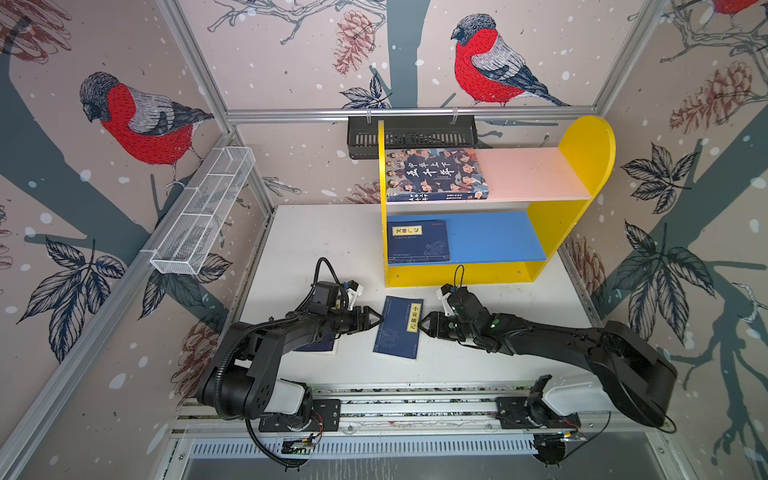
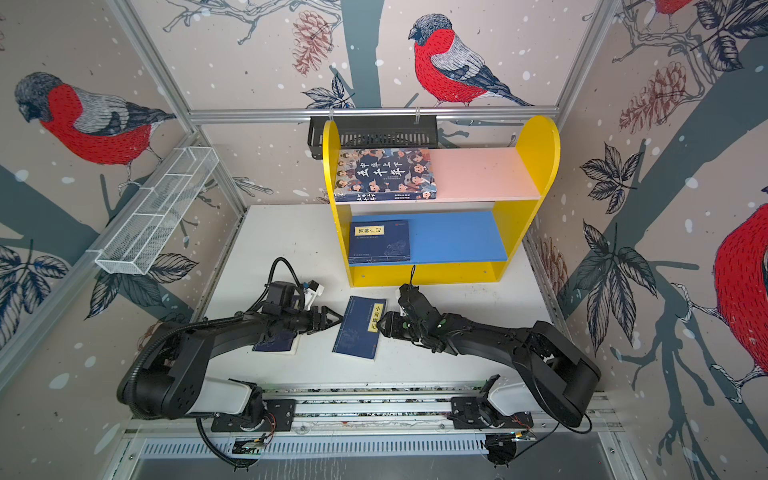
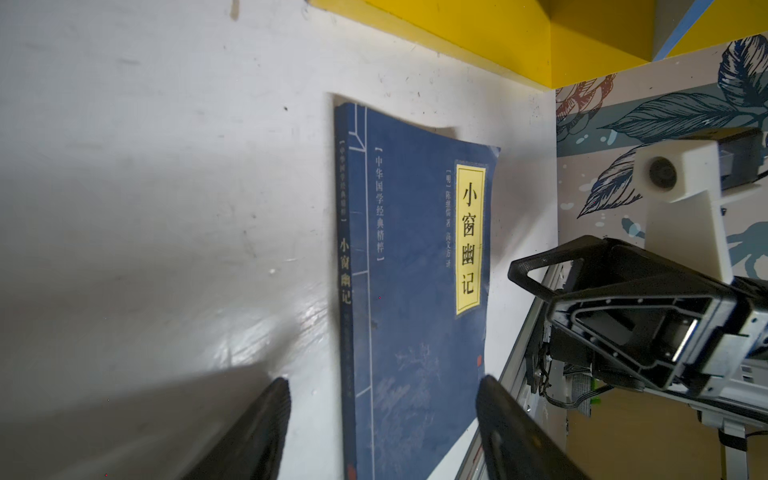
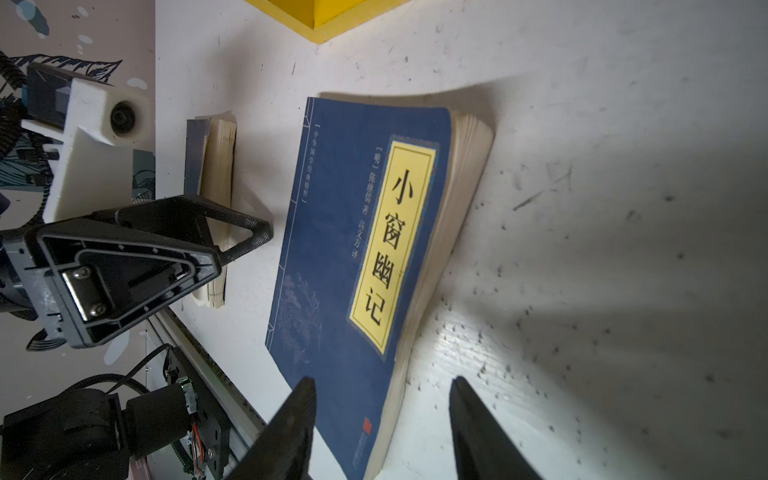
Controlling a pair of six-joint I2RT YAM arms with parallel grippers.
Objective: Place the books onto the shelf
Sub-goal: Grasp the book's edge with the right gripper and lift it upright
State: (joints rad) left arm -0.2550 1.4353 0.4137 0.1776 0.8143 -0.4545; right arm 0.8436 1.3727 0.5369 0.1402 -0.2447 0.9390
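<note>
1. Two books are already up. The large book (image 1: 434,172) lies flat on the pink board (image 1: 532,170) of the shelf (image 1: 457,276), and the shelved paperback (image 1: 417,241) lies flat on the blue board (image 1: 494,237). Both sit at the left end.
2. Two more lie on the surface (image 1: 316,237) in front of the shelf. The centre paperback (image 1: 398,328) is between your tools, and a third paperback (image 1: 318,345) is partly hidden under the left arm (image 1: 266,345).
3. Your left tool (image 1: 376,319) is released and empty, with its tips just beside the centre paperback's spine. Your right tool (image 1: 420,326) is also spread and grips nothing. In the right wrist view the page edge sits between its fingers.
4. The centre paperback lies cover up. Its long axis runs from your side towards the shelf, leaning slightly. The spine faces the left tool, the page edge faces the right tool, and the yellow label (image 1: 414,318) sits along the page-edge side.
5. Expect it to be light and floppy, since it is a thin softcover. The cover looks smooth enough to slide on the surface rather than lift.
6. The spine is probably the stiffest place to hold. The page edge looks slightly raised, so a finger should get under it there more easily, but a pinch there may take only some of the leaves and let the rest sag.
</note>
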